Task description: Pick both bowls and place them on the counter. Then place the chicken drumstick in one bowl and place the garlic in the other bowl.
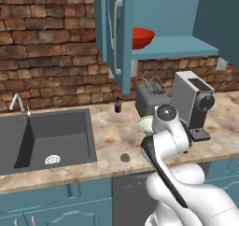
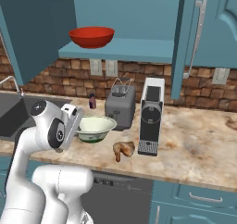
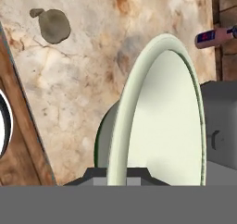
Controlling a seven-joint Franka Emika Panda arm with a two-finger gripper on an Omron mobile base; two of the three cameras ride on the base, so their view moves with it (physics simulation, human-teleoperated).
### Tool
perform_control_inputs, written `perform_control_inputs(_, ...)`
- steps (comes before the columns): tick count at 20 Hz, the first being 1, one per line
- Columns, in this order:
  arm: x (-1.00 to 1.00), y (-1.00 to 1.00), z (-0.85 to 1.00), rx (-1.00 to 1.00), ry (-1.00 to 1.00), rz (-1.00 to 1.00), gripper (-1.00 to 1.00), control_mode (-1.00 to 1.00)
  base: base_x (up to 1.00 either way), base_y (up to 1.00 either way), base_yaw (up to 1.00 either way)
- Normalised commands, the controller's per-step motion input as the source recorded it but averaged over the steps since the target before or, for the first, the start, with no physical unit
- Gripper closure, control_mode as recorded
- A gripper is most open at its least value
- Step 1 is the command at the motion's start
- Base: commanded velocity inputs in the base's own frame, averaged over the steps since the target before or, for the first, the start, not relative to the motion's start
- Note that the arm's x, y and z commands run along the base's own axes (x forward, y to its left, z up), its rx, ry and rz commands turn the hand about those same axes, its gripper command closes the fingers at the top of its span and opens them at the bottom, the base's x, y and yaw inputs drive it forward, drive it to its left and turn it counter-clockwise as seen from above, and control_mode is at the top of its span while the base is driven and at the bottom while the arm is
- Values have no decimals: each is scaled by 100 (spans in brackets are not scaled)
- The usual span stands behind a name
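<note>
cream bowl [image 1: 145,124] from the left base view: it peeks out pale behind my arm, low over the counter [image 1: 112,136] in front of the toaster [image 1: 150,99]. the red bowl [image 1: 142,37] is up on the open cabinet shelf. the garlic [image 1: 125,157] lies on the stone near the front edge, between the sink [image 1: 46,138] and me.

right base view: the cream bowl [image 2: 95,128] is down at the counter [image 2: 194,144], just left of the toaster [image 2: 120,108], with my gripper [image 2: 79,122] at its near rim. the drumstick [image 2: 123,149] lies just beside the coffee machine [image 2: 151,116]. the red bowl [image 2: 91,36] waits on the shelf.

hand view: my fingers are pressed together on the cream bowl's rim [image 3: 121,126], pinching it. the garlic [image 3: 54,26] sits well apart on the stone.

i judge this is the first bowl's placing. next i should let go, back off without tipping it, then reach up for the red bowl.
</note>
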Motion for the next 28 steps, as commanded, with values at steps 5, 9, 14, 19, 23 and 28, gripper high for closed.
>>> perform_control_inputs(5,24,0,-58,0,1,0,100,-100,0,0,0)
perform_control_inputs(9,19,0,-56,0,0,0,100,-100,0,0,0)
perform_control_inputs(14,5,-1,-55,0,0,0,100,-100,0,0,0)
perform_control_inputs(19,1,-1,-63,0,0,0,100,-100,0,0,0)
perform_control_inputs(23,0,-1,-65,0,-1,0,100,-100,0,0,0)
perform_control_inputs(28,0,-7,-68,0,-3,0,100,-100,0,0,0)
